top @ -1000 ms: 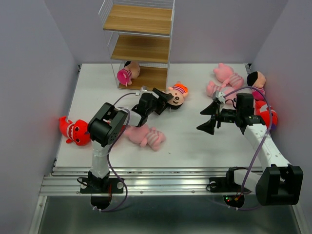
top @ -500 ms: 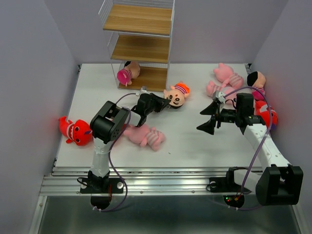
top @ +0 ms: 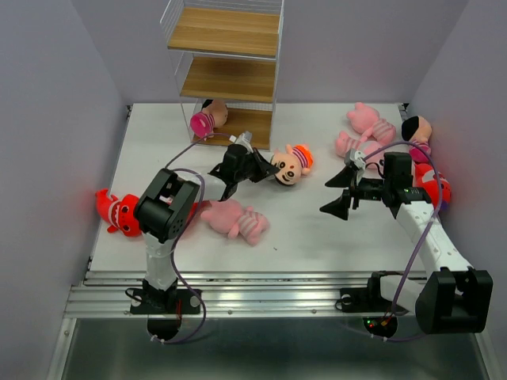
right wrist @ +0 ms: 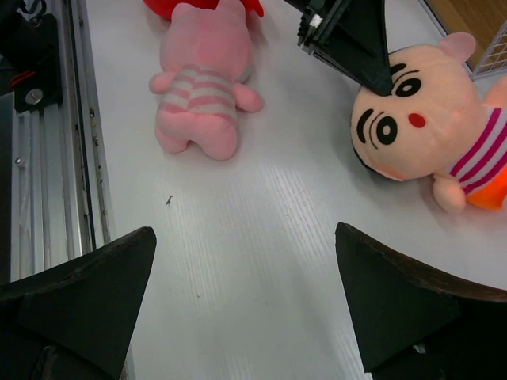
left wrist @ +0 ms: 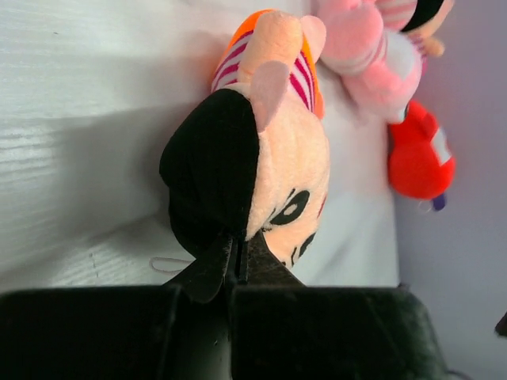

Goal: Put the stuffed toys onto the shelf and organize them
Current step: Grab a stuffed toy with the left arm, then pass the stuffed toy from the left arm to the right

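Note:
A dark-haired doll (top: 291,164) in orange and pink stripes lies mid-table, in front of the shelf (top: 226,79). My left gripper (top: 265,168) is shut on the doll's (left wrist: 269,158) head, its tips (left wrist: 238,253) pinching the black hair. My right gripper (top: 337,194) hovers open over bare table to the doll's right, nothing between its fingers (right wrist: 244,231). Another doll (top: 207,119) lies on the shelf's bottom board. A pink striped animal (top: 234,219) lies near the left arm, and a red shark (top: 119,212) lies at the far left.
At the right edge lie two pink animals (top: 368,119) (top: 348,144), a doll (top: 417,131) and a red shark (top: 432,184) behind the right arm. Grey walls close in both sides. The shelf's upper two boards hold nothing.
My left gripper has shut on the doll's head and shifted it slightly right and turned it. The right arm has not moved.

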Available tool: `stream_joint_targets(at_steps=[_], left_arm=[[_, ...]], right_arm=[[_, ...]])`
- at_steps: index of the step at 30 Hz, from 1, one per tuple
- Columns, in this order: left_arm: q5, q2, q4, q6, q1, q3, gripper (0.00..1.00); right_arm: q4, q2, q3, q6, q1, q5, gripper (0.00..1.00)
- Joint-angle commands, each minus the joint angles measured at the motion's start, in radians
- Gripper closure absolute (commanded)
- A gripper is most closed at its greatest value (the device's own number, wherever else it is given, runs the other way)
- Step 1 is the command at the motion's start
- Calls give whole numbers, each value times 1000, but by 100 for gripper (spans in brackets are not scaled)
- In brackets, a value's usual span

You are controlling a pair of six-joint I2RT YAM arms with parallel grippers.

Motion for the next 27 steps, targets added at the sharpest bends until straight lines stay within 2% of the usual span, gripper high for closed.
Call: stream_joint_targets(at_steps=[1,4,11,16,23,27], left_arm=[[47,-162,-247,359,-42,44,100],[13,-253,-457,593,-88,50,100],[-96,-330,-736,871,-256,139,100],[-119,-347,-798,973,-318,177,100],[-25,-423,-807,1066,-330,185,100],[28,-466,-812,1109,-333,173,100]], right_arm=[[-25,-29,32,-77,9,11,0],[-37,-27,31,-105,18,13,0],[-73,-24,26,-178,56,11,0],[-60,-27,8,-201,67,42,0],[-44,-32,-14,-255,77,82,0],[-27,-61,-55,-307,77,44,0]])
